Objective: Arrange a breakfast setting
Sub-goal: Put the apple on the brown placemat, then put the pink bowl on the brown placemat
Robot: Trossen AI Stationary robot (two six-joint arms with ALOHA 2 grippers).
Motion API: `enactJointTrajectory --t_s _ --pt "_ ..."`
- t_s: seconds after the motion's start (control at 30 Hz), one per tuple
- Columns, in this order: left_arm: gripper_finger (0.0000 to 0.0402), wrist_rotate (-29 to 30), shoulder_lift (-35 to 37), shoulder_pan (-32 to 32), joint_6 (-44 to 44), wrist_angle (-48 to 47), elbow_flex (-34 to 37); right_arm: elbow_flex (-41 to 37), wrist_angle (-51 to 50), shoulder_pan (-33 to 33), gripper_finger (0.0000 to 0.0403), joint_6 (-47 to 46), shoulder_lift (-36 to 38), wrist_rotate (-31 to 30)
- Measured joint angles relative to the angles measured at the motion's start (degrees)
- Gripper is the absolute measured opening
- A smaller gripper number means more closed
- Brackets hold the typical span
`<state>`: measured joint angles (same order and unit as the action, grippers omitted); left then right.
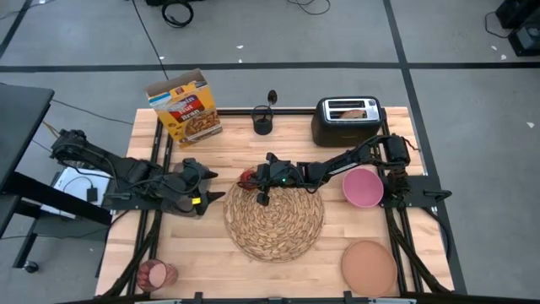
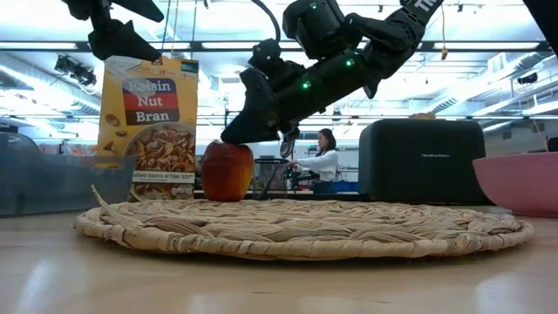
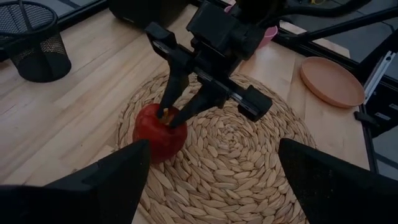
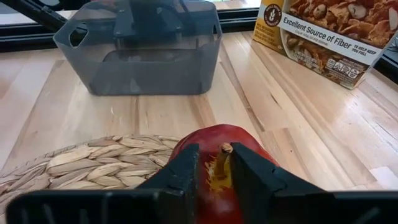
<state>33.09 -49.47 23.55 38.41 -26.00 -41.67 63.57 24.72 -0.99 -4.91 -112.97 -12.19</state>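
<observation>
Red apple [image 3: 158, 132] sits at the woven placemat's [image 1: 278, 224] ten o'clock edge; right gripper [image 3: 172, 113], slightly parted around its stem, seems mid-release. Next: lift clear. Left gripper [image 1: 205, 187] waits wide open.

Light source: long ceiling lamps [image 2: 261, 45] in the low view, bright and a little blown out.
Brightness: even and soft on the counter [image 1: 245, 143] in the high view.
Shadows: faint, short under the placemat [image 2: 305, 228].
Blur: near counter edge in the low view; own dark fingers [image 3: 93, 186] in the left wrist view.
Backlight: arms look as dark silhouettes in the low view.
Glare: small shine on the apple [image 4: 214, 155].
</observation>
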Motion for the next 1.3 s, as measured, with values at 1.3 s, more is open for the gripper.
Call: enactJointTrajectory --t_s 1.3 --pt "0.0357 -0.25 -1.59 -0.13 -7.43 -3.26 -15.54 -0.04 -60.69 -16.05 0.0145 -37.12 41.41 -7.71"
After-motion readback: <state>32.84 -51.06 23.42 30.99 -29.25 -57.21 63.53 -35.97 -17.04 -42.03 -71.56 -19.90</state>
